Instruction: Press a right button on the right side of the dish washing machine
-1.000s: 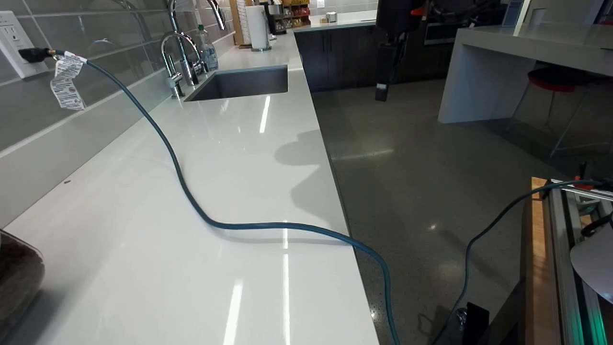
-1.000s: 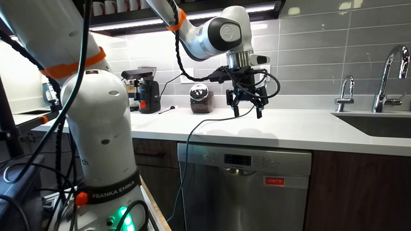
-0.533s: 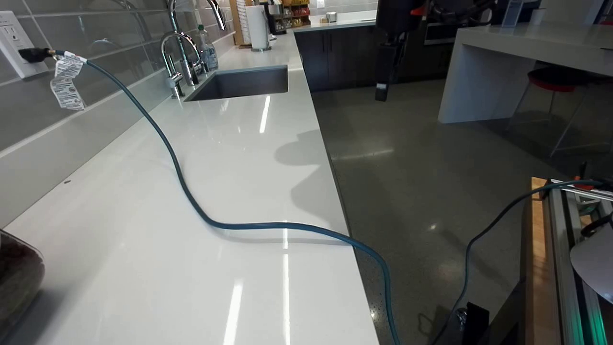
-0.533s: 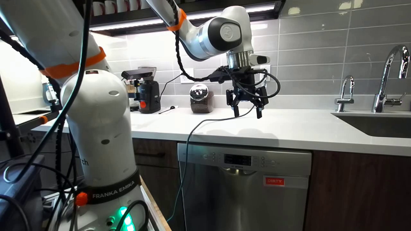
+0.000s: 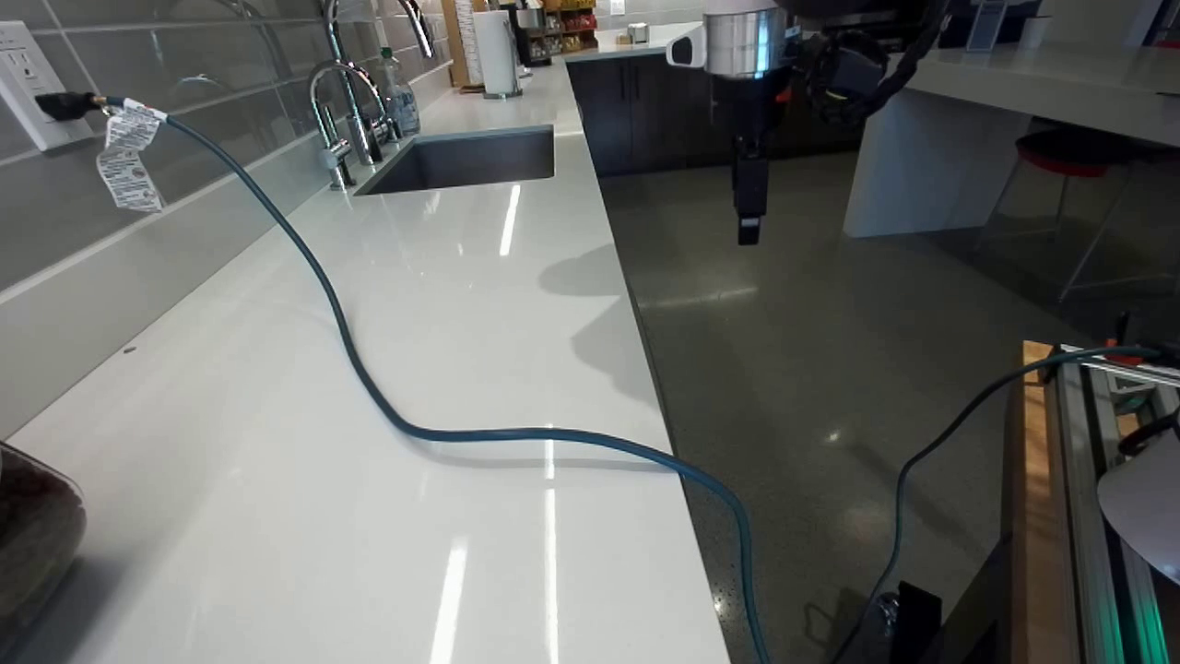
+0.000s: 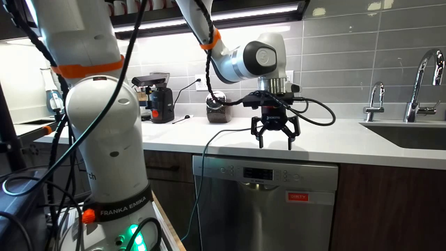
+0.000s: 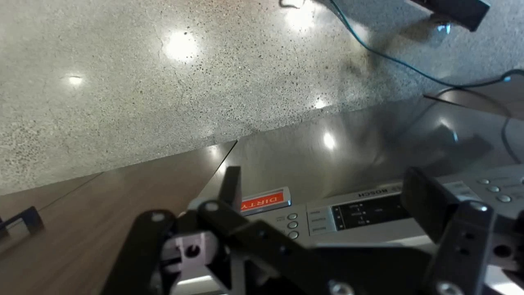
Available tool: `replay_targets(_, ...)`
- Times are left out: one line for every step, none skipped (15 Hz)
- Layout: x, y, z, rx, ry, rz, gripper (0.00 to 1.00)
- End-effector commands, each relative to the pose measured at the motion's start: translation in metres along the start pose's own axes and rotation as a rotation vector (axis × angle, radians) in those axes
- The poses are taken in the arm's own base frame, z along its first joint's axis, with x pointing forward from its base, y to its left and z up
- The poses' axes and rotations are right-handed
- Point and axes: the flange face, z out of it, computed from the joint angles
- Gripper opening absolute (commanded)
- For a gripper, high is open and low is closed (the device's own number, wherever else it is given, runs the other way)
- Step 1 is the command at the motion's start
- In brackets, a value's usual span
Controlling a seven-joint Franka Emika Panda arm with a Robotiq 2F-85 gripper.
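The steel dishwasher sits under the counter, with a control panel along its top edge. Several small round buttons lie right of the dark display, and a larger round button is at the far right. In the wrist view the small buttons and display show between the fingers; the larger button seems hidden by a finger. My gripper is open and empty, fingers down, above and apart from the panel. It hangs out over the floor, also seen in an exterior view and the wrist view.
The white counter overhangs the dishwasher. A red DIRTY label is on the door. A teal cable runs over the counter edge and down the door's left side. A jar, grinder and sink are on the counter.
My gripper has moved down and somewhat to the right along the dishwasher, and has turned so that its two fingers face the panel side by side. It stays open.
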Motion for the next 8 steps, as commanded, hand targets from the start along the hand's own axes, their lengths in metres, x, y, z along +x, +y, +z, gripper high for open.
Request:
replay_targets(0.013, 0.019, 0.03, -0.028, -0.001, -0.188, 1.0)
replay_targets(0.015, 0.022, 0.038, -0.031, 0.014, -0.22, 1.0)
replay_targets(0.016, 0.024, 0.046, -0.028, 0.027, -0.249, 1.0)
replay_targets(0.017, 0.026, 0.057, -0.02, 0.034, -0.268, 1.0)
replay_targets(0.018, 0.028, 0.067, -0.007, 0.039, -0.281, 1.0)
replay_targets(0.012, 0.02, 0.046, -0.02, 0.035, -0.237, 1.0)
replay_targets(0.013, 0.022, 0.055, -0.015, 0.033, -0.254, 1.0)
replay_targets(0.013, 0.023, 0.061, -0.012, 0.03, -0.264, 1.0)
